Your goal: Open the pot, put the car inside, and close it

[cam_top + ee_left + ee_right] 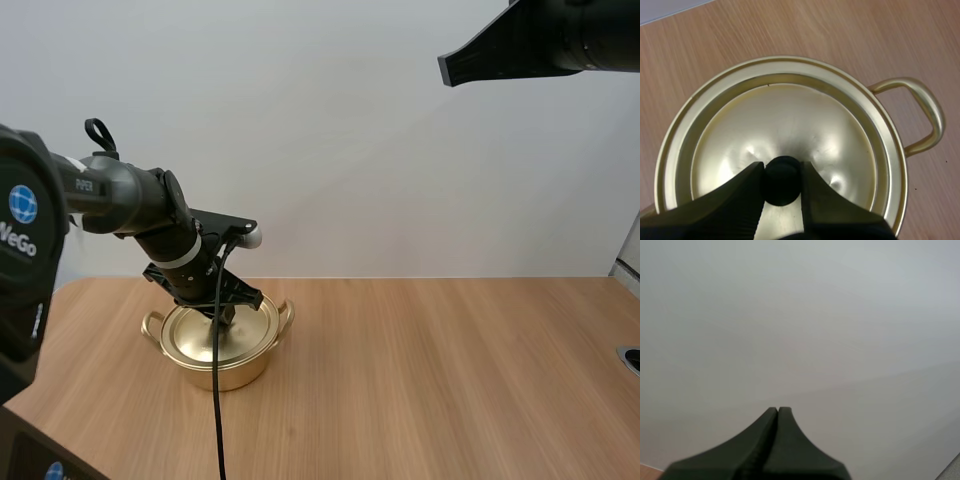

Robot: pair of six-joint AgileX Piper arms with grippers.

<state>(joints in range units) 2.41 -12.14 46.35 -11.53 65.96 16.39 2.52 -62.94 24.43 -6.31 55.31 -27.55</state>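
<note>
- Left gripper (782, 171) is pinching the black knob (782, 187) of the lid (790, 120) sitting on the gold pot (232, 378).
- Right gripper (778, 411) is hovering high, fingers pressed together.

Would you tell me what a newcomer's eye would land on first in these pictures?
First, the gold pot toward the left of the wooden table, its lid on, with the left arm's jaws pinching the lid's black knob. Next, the right arm raised high at the right, its jaws pressed together on nothing.

Gold pot (228, 376), gold lid (790, 120), black knob (782, 181); black fingers (737, 202); light wood-grain table (450, 380).
</note>
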